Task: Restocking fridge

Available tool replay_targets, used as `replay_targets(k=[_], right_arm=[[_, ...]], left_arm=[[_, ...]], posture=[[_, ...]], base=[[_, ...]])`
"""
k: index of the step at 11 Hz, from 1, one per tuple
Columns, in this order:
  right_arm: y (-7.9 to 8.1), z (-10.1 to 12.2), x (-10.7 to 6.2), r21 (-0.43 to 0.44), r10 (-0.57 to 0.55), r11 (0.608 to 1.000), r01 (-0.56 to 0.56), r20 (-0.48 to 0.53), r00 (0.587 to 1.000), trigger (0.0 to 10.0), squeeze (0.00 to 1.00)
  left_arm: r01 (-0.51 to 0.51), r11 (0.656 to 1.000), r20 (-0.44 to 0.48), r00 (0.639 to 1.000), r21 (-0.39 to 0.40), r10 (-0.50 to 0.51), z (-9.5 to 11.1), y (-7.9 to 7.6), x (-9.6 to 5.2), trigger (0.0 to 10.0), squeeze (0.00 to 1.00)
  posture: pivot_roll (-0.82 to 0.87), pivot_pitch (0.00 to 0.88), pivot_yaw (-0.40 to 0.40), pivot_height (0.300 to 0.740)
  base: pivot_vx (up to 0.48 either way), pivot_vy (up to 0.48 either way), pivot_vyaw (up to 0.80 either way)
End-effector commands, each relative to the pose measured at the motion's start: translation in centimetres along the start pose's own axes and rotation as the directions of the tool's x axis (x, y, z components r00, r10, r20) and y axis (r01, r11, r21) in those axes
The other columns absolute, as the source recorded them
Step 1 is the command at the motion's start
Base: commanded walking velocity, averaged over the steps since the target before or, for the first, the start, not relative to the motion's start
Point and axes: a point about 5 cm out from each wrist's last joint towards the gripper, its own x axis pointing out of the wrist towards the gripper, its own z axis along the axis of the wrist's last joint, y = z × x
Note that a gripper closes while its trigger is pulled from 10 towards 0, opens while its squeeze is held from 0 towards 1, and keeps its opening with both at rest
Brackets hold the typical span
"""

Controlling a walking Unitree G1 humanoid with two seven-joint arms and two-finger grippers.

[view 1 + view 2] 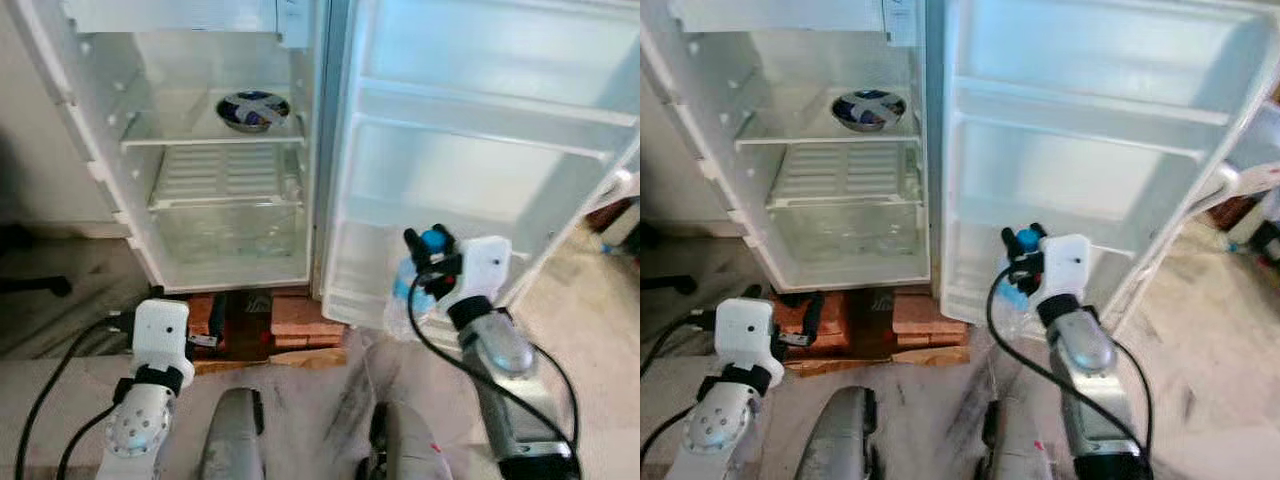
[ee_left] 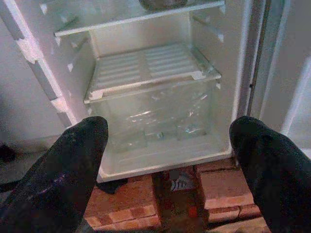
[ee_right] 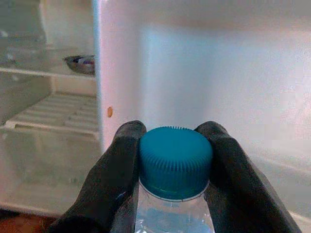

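Note:
My right gripper (image 1: 432,248) is shut on the blue cap of a clear water bottle (image 1: 408,300), which hangs in front of the lowest shelf of the open fridge door (image 1: 470,150). In the right wrist view both fingers (image 3: 116,174) clamp the bottle's cap (image 3: 176,160). The left gripper (image 2: 170,165) is open and empty, low in front of the fridge's bottom crisper drawer (image 2: 155,111). A bowl (image 1: 253,110) sits on the upper glass shelf inside the fridge (image 1: 215,150).
The fridge stands on red bricks (image 1: 290,320). Black cables (image 1: 60,380) trail from both arms. A dark object (image 1: 30,285) lies on the floor at the left. The door's shelves (image 1: 490,120) hold nothing.

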Motion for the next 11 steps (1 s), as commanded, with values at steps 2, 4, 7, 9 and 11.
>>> replay_targets(k=[2,4,7,9,11], right_arm=[[-0.4,0.88,0.4,0.007,-0.006,1.0,0.006,0.055,0.998,10.0,0.0],[-0.29,0.81,0.36,0.015,-0.001,1.0,0.0,0.055,0.998,10.0,0.0],[-0.18,0.74,0.25,0.021,0.008,1.0,-0.009,0.061,0.998,10.0,0.0],[-0.17,0.86,0.3,0.019,0.018,1.0,-0.02,0.069,0.997,10.0,0.0],[-0.08,0.91,0.3,0.014,0.028,0.999,-0.029,0.075,0.997,10.0,0.0]], left_arm=[[-0.015,1.0,-0.001,1.0,0.017,0.015,0.02,0.33,0.18,10.0,0.0],[-0.016,1.0,-0.001,1.0,0.02,0.016,0.02,0.29,0.17,10.0,0.0],[-0.031,0.999,-0.007,0.999,0.02,0.032,-0.11,0.58,0.21,10.0,0.0],[-0.029,0.999,-0.001,1.0,0.019,0.029,-0.09,0.6,0.22,10.0,0.0],[-0.037,0.999,-0.013,0.999,0.032,0.038,-0.31,0.8,0.22,10.0,0.0]], posture=[[0.1,0.045,-0.021,0.648],[0.1,0.046,-0.019,0.623],[0.09,0.047,-0.019,0.618],[0.09,0.047,-0.02,0.618],[0.09,0.047,-0.02,0.618]], base=[[0.0,0.0,0.0],[0.0,0.0,0.0],[0.0,0.0,0.0],[0.12,0.0,0.0],[0.285,0.0,0.0]])
